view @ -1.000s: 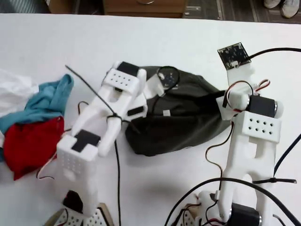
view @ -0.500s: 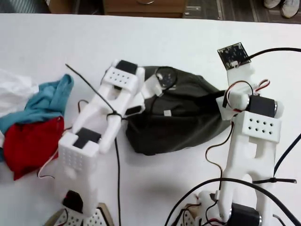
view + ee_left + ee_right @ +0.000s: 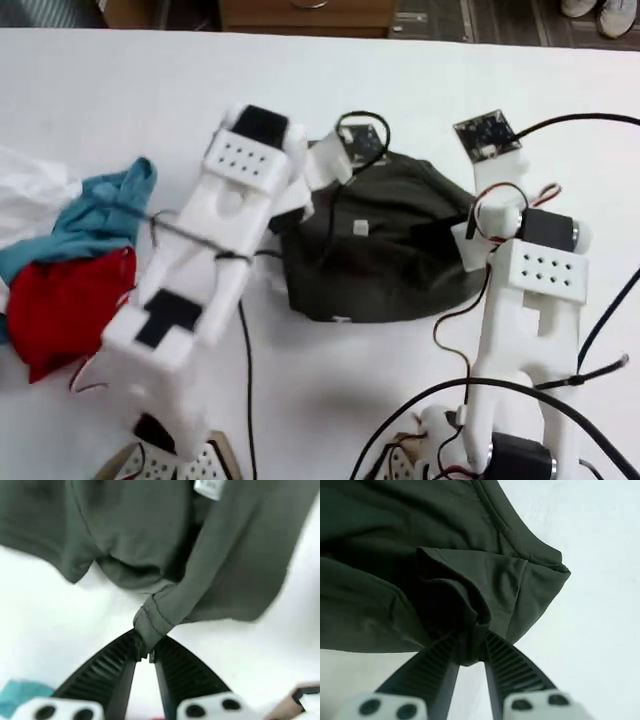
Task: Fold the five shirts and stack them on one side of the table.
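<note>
High view: a dark green shirt (image 3: 390, 245) lies bunched at the centre of the white table (image 3: 450, 90). The left arm (image 3: 215, 230) reaches in from 7 o'clock and ends at the shirt's 9 o'clock edge. The right arm (image 3: 530, 290) comes up from 5 o'clock and meets the shirt's 3 o'clock edge. Towards 9 o'clock on the table 3 more garments sit heaped together, well apart from the dark one: a white shirt (image 3: 30, 190) at the far edge, a teal shirt (image 3: 95, 210) draped beside it, and a red shirt (image 3: 65, 300) just below the teal one.

Left wrist view: the left gripper (image 3: 144, 652) has its 2 fingers pressed together on a rolled, stitched hem of the dark green shirt, which hangs stretched away from the fingertips over the white tabletop.

Right wrist view: the right gripper (image 3: 470, 652) pinches a thick fold of the same shirt, its 2 fingers closed tight on the cloth, with folds fanning outward from the pinch.
</note>
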